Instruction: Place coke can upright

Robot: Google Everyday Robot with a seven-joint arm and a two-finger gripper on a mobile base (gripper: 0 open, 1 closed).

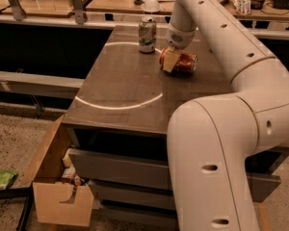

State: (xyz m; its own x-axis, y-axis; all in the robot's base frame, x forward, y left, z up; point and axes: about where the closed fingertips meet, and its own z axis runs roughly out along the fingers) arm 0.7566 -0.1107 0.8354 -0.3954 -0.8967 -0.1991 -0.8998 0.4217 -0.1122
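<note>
The red coke can (183,62) lies on its side on the grey table top (125,85), near the far right part. My gripper (170,59) is down at the can's left end, its pale fingers (169,61) against the can. The white arm reaches in from the right and covers the table's right side.
A green-and-white soda can (147,34) stands upright just left of the gripper, near the table's far edge. A cardboard box (53,177) sits on the floor at the table's front left. Desks with clutter lie behind the table.
</note>
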